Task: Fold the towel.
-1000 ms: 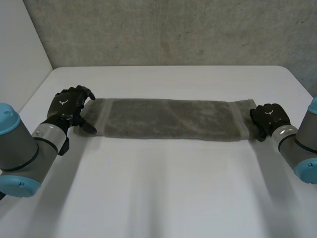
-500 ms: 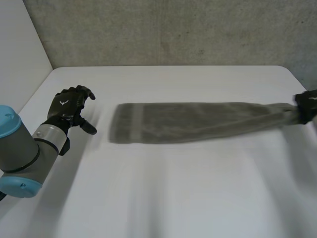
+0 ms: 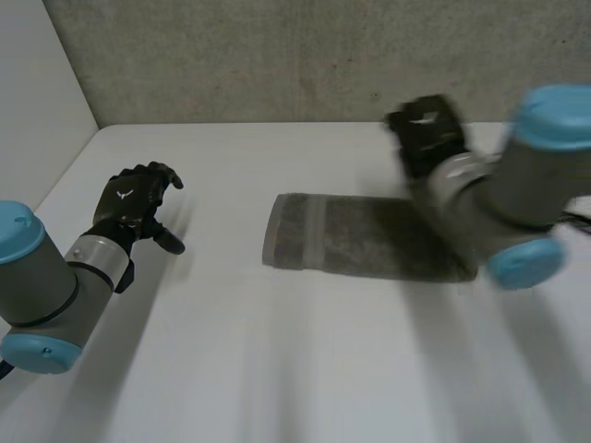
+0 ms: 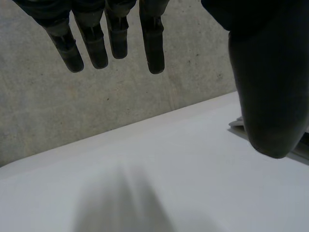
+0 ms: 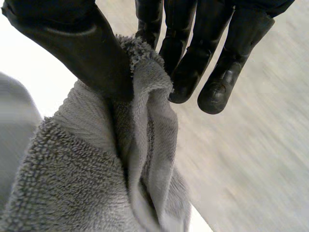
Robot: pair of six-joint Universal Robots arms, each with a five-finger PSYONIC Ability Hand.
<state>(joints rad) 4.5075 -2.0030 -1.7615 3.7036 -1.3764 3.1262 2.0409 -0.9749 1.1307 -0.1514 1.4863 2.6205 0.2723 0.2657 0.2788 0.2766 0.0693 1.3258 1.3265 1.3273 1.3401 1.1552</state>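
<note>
A grey towel [image 3: 351, 238] lies on the white table [image 3: 277, 369], its striped free end toward my left arm. My right hand [image 3: 427, 131] is raised above the towel's right part, near the table's far edge. In the right wrist view that hand [image 5: 106, 63] pinches the towel's end [image 5: 145, 96] between thumb and fingers, and the cloth hangs down in folds. My left hand [image 3: 137, 198] hovers open at the left, apart from the towel; its fingers [image 4: 111, 41] are bent, with the thumb [image 4: 270, 96] spread.
A grey concrete wall [image 3: 305, 55] runs behind the table's far edge. The right forearm [image 3: 512, 185] crosses over the towel's right end. A white side panel [image 3: 37, 101] stands at the left.
My right hand has closed on the towel's right end, dragged it to the right, then lifted and swung it back over toward the left. The towel's free end slid right. The left hand stayed.
</note>
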